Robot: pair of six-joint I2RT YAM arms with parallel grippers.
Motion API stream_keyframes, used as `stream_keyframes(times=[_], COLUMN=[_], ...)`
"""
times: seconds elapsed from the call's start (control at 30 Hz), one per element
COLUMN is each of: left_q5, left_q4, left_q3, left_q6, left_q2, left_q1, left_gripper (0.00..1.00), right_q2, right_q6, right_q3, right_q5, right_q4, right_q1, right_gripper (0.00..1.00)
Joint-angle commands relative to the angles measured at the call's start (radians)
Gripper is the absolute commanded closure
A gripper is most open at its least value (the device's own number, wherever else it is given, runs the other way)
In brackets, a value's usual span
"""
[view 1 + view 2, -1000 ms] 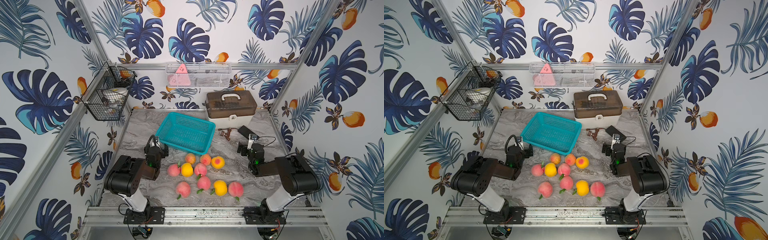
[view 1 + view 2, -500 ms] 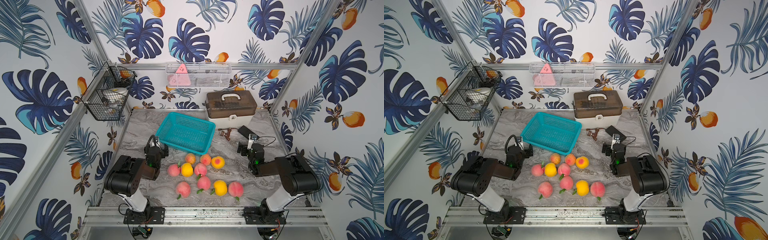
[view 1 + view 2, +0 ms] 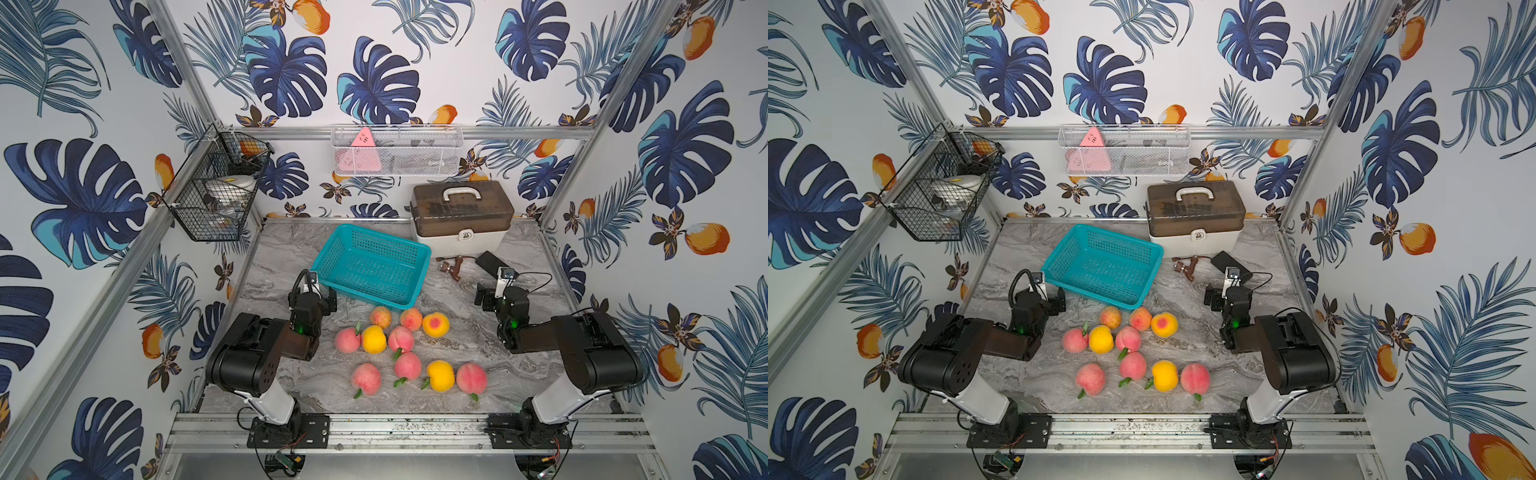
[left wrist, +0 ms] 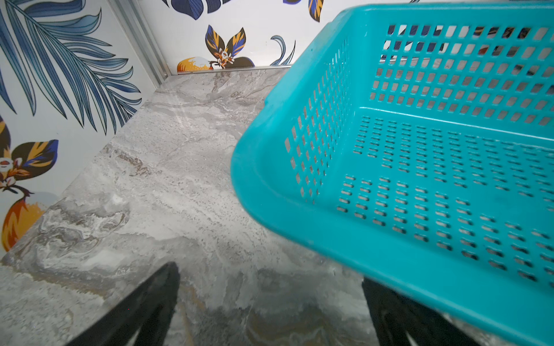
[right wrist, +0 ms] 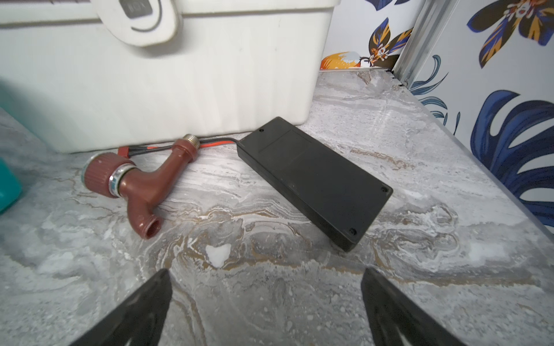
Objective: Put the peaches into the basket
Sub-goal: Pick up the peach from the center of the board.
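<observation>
Currently ten peaches [image 3: 401,338] are lying loose on the marble table [image 3: 457,332], just before the empty teal basket [image 3: 386,237]. L gripper [image 3: 312,291] & R gripper [image 3: 500,291] are hovering alongside, jaws wide apart, holding nothing. Prob. best: descending over the nearest peach, squeezing its middle.

The basket [image 3: 374,270] is teal, the peaches [image 3: 401,338] pink or yellow-orange, the table [image 3: 457,332] grey-marbled.
</observation>
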Motion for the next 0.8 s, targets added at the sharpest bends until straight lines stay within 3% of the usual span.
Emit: stream_keyframes(times=[0.0, 0.23, 0.4, 0.63, 0.77], left_q5=[0.01, 0.073, 0.011, -0.066, 0.005], left_q4=[-0.043, -0.492, -0.918, -1.209, -1.399], left_q3=[0.019, 0.144, 0.312, 0.407, 0.534], left_q6=[0.012, 0.0, -0.105, -0.186, -0.268], left_q2=[-0.046, -0.198, -0.298, -0.432, -0.401], left_q1=[0.0, -0.007, -0.05, -0.113, -0.134], left_gripper=[0.01, 0.01, 0.01, 0.01, 0.01], right_q2=[-0.032, -0.136, -0.251, -0.365, -0.386], right_q6=[-0.011, -0.009, 0.006, 0.116, 0.131], right_q3=[0.012, 0.1, 0.161, 0.364, 0.503], right_q5=[-0.01, 0.005, 0.02, -0.052, -0.108], right_q4=[-0.048, -0.323, -0.531, -0.92, -1.132], right_q1=[0.0, 0.013, 0.048, 0.082, 0.123], right_gripper=[0.0, 0.0, 0.0, 0.0, 0.0])
